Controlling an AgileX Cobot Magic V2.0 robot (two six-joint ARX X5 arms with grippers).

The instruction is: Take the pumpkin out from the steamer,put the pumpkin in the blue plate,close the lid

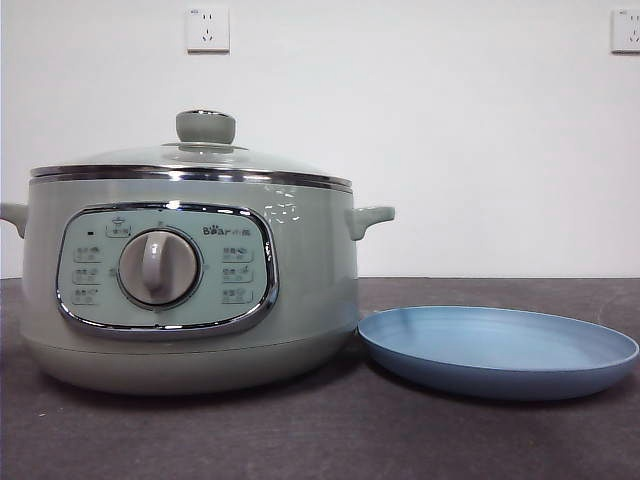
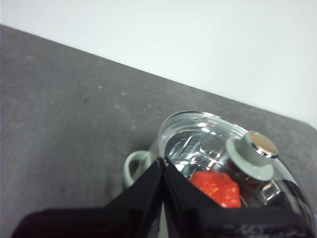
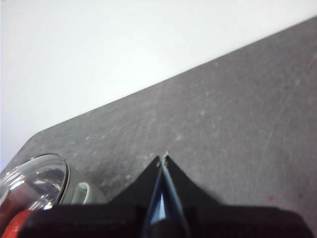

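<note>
Glass lid [image 2: 218, 144] sits on the steamer [image 1: 190, 290], pumpkin [image 2: 215, 187] beneath; left gripper [image 2: 163, 166] nearest above, both jaws pressed together, empty.

**Lid on, pumpkin visible through the glass**

The left gripper [image 2: 162, 163] rises from the bottom edge with its two black jaws pressed together, tips meeting just below the frame's centre. Behind them, at lower right, sits the steamer [image 2: 148, 161] with one pale green side handle showing. The lid [image 2: 198, 141] covers it, its sage-green knob [image 2: 252, 153] at right. Through the glass shows the pumpkin [image 2: 217, 187], red-orange. A dark grey table [image 2: 64, 114] fills the left; a white wall [image 2: 198, 34] spans the top.
</note>
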